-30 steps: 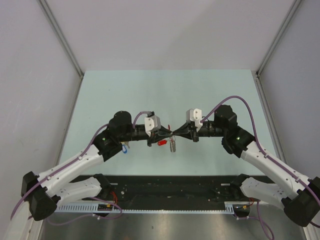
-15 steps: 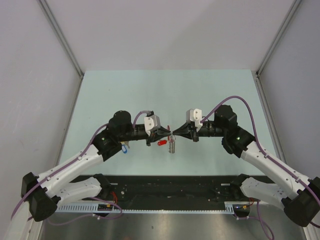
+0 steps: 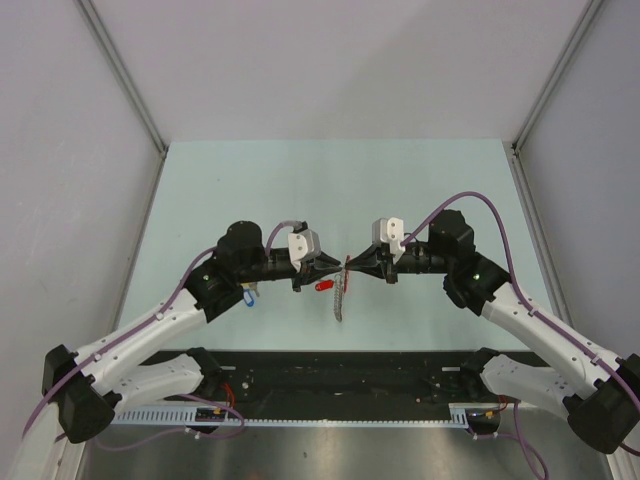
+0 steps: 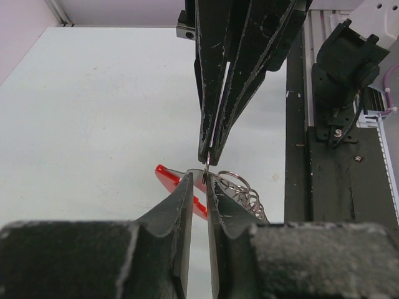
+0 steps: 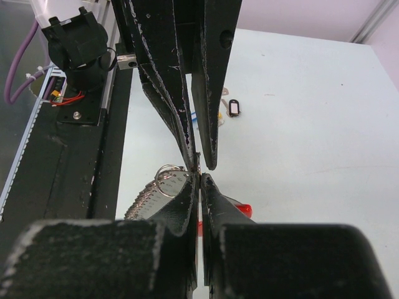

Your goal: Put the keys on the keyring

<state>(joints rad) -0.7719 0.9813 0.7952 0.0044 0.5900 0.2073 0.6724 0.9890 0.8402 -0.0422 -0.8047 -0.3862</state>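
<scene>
Right claw [image 5: 199,177] pinched shut on keyring [image 3: 341,297] — left claw [image 4: 206,177] tip-to-tip opposite, slightly parted, hold unclear

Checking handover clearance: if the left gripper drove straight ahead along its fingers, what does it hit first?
The thin wire loop of the keyring, sitting right at the tips of the left gripper, then almost at once the right gripper, whose fingertips face it. The gap between them is hard to judge.

The flattish keyring [image 3: 340,290], a bright red curved band joined to a grey chain-like metal strip with small wire rings (the strip droops toward the near edge), hangs lifted mid-scene. The small silvery keys [image 5: 234,108] with coloured plastic heads lie well apart from it, the black-headed one flat, the blue and yellow ones mostly hidden.
</scene>
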